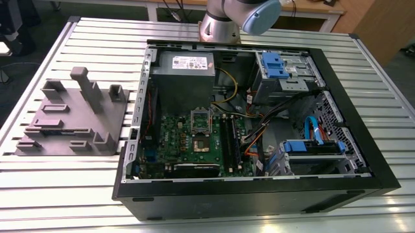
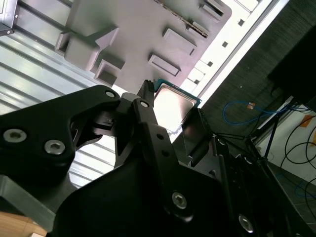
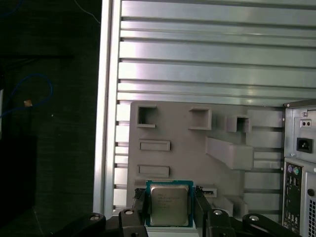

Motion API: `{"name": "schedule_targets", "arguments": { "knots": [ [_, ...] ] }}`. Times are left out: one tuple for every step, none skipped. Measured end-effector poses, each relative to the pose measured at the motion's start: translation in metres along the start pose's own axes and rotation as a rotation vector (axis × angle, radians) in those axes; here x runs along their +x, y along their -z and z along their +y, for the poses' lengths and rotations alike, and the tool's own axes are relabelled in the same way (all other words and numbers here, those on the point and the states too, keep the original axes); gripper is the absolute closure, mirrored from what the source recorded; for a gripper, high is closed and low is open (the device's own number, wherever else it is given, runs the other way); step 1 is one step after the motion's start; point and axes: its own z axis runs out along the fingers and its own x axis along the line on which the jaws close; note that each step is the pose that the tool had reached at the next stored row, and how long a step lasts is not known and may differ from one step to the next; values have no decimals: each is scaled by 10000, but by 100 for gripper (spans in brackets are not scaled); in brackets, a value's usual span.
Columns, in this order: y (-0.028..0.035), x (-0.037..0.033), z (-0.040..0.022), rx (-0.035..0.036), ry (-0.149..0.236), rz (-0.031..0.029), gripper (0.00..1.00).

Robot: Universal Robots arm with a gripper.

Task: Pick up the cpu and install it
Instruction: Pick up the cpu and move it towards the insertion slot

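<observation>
Small flat square cpu [image 3: 169, 203], silvery-grey metal lid with a thin green edge. It sits between the fingers of the black gripper [image 3: 170, 206], pinched on two opposite sides in both wrist views. Behind it: grey moulded parts holder [image 3: 187, 158] on ribbed aluminium table [image 3: 197, 64].

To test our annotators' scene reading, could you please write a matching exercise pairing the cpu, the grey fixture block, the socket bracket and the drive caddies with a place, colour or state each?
Things:
1. cpu
2. grey fixture block
3. socket bracket
4. drive caddies

Place, colour or state:
A. blue
B. raised open on the motherboard
C. clamped in the gripper
D. on the slatted table, at the exterior view's left of the computer case

Pairs: 1-C, 2-D, 3-B, 4-A
</observation>
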Motion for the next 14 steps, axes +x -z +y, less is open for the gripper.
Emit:
{"name": "schedule_targets", "arguments": {
  "knots": [
    [0, -3, 0, 0, 1, 0, 53],
    [0, -6, 0, 0, 0, 1, 53],
    [0, -8, 0, 0, 0, 1, 53],
    [0, -10, 0, 0, 0, 1, 53],
    [0, -12, 0, 0, 0, 1, 53],
    [1, -14, 0, 1, 0, 2, 53],
    [1, -22, 0, 1, 0, 1, 53],
    [0, -28, -1, 0, 0, 1, 53],
    [0, -29, 0, 0, 0, 2, 53],
    [0, -29, -1, 0, 0, 1, 53],
    [0, -32, 0, 0, 1, 1, 53],
    [0, -35, 0, 0, 1, 1, 53],
    [0, -37, -1, 0, 1, 1, 53],
    [0, -41, -1, 0, 1, 1, 53]
  ]
}}
